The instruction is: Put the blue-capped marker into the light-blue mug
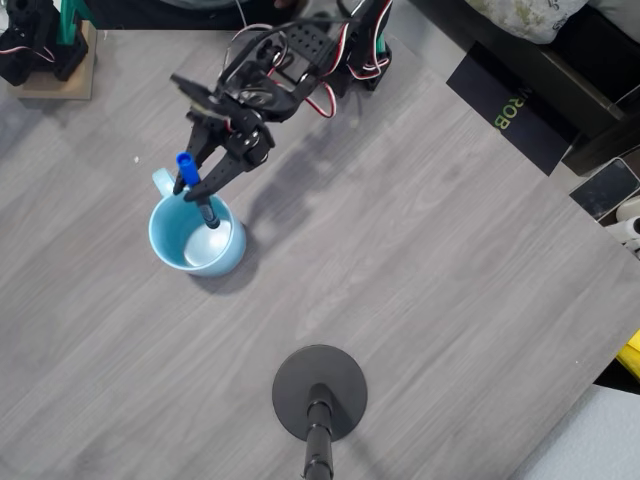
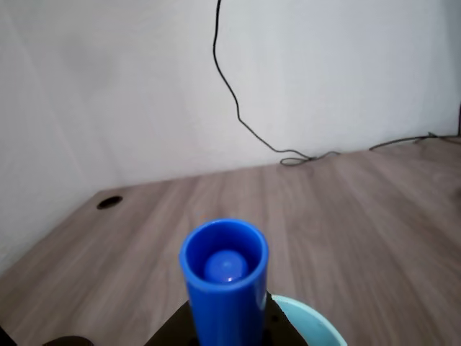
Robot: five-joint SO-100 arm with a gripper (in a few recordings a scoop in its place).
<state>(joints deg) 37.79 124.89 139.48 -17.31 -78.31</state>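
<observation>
Overhead view: the gripper (image 1: 197,183) hangs over the upper left rim of the light-blue mug (image 1: 197,236), which stands on the grey wood-grain worktop (image 1: 420,260). The jaws are clenched on the blue-capped marker (image 1: 196,187). The marker is tilted, blue cap up and outside the rim near the mug's handle, dark barrel slanting down with its tip over the mug's opening. A black round stand base (image 1: 320,392) sits well apart, toward the bottom edge.

Wrist view: the marker's blue cap (image 2: 224,281) is seen end-on, close to the lens, with dark jaw parts either side of it. The mug's pale rim (image 2: 310,321) shows just beside it, lower right. A black cable (image 2: 238,108) runs down the white wall to the worktop.
</observation>
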